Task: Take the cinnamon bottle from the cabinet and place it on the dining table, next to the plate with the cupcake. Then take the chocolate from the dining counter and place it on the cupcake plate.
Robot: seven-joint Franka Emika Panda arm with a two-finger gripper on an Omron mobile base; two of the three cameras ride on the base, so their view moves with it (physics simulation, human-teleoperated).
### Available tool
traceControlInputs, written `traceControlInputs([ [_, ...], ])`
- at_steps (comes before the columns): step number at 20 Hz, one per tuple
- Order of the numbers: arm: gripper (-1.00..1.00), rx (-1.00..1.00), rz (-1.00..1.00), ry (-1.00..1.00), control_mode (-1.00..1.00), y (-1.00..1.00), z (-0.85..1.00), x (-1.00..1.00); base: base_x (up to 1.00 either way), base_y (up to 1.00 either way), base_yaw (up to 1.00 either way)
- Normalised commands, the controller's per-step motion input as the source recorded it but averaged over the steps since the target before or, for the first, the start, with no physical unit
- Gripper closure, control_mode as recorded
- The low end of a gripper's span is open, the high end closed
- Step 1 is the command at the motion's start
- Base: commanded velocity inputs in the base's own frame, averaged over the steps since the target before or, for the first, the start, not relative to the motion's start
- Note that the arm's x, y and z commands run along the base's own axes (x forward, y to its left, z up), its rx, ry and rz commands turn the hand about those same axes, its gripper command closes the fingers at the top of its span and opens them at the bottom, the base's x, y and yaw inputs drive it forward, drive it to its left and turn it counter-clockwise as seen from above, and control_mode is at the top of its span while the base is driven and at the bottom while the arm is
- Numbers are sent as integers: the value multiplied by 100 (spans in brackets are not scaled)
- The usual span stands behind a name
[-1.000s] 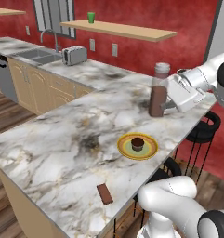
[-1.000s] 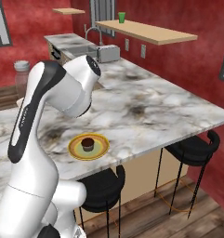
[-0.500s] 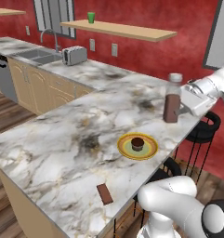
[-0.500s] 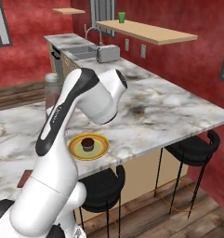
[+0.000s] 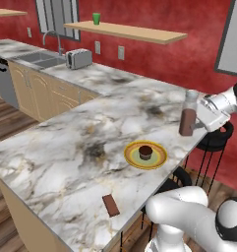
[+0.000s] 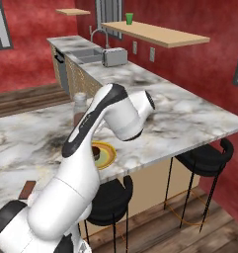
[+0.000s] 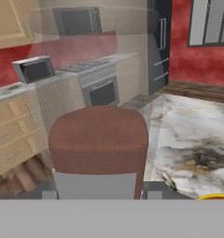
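Marble dining table (image 5: pixel 66 147), slim brown-filled cinnamon bottle (image 5: pixel 188 115), grey cap

At the lower left of the right base view, the arm covers part of the plate (image 6: pixel 106 153) and the lower part of the cinnamon bottle (image 6: pixel 80 105); the chocolate (image 6: pixel 27 188) is half hidden. In the hand view the bottle's base is cut off, the plate's rim barely shows at the lower right

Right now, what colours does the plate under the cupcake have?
Yellow with an olive-green ring; the plate shows best in the left base view.
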Motion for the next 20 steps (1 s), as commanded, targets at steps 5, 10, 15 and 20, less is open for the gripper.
traceControlInputs([
  [5, 100, 0, 0, 0, -100, -36, -41, 63, 0, 0, 0],
  [10, 100, 0, 0, 0, -100, -14, -53, 56, 0, 0, 0],
  [15, 100, 0, 0, -1, -100, -8, -51, 46, 0, 0, 0],
  [20, 100, -1, 0, -1, -100, -12, -33, 45, 0, 0, 0],
])
